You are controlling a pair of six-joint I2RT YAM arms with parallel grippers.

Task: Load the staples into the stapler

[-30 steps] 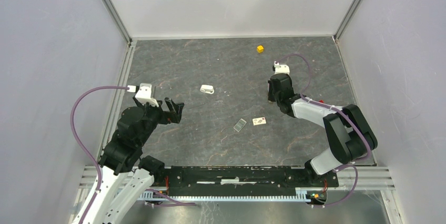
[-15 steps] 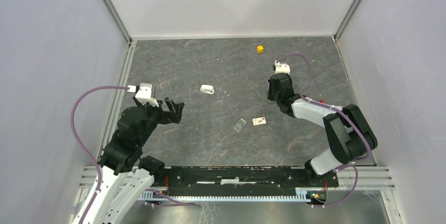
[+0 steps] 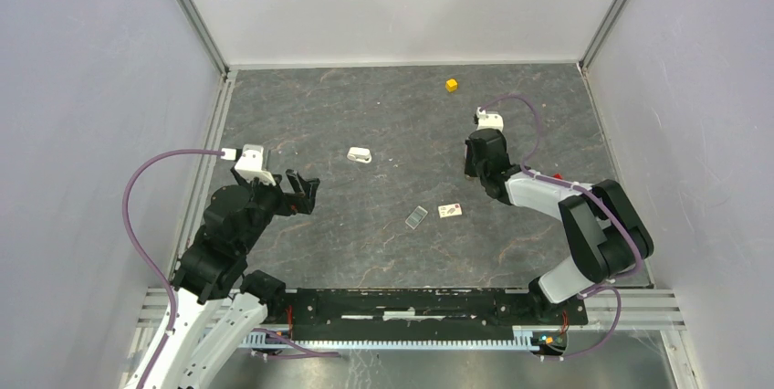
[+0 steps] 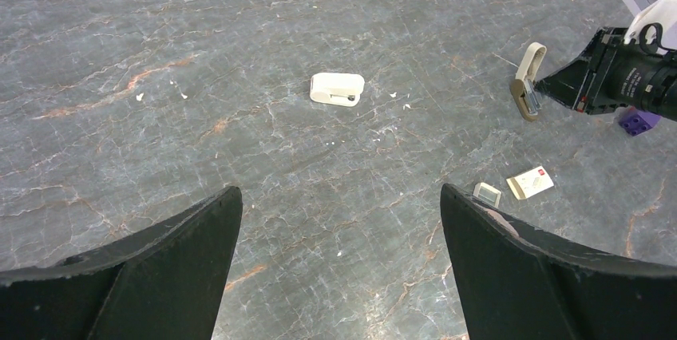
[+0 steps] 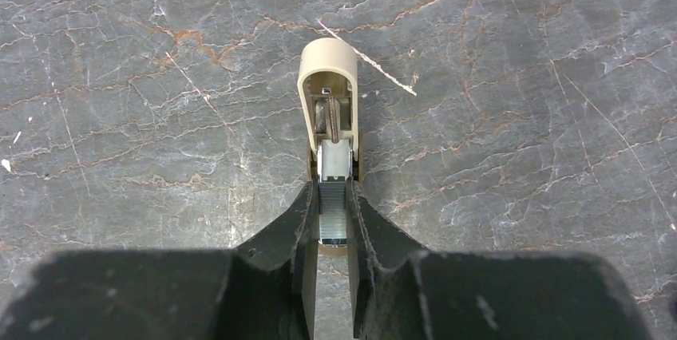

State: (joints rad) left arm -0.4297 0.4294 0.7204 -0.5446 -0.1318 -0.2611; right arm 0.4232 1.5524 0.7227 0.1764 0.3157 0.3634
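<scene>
One strip of staples [image 3: 416,216], between right fingertips at open stapler: likely featherweight, brittle, slick; pinch across long edges. Left gripper [image 4: 337,196] spread wide, empty; right gripper [image 5: 330,192] clamped on staples.

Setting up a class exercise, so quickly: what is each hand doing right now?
Left hand: open, empty.
Right hand: closed on a strip of staples, at a small beige tool with a metal channel.
</scene>
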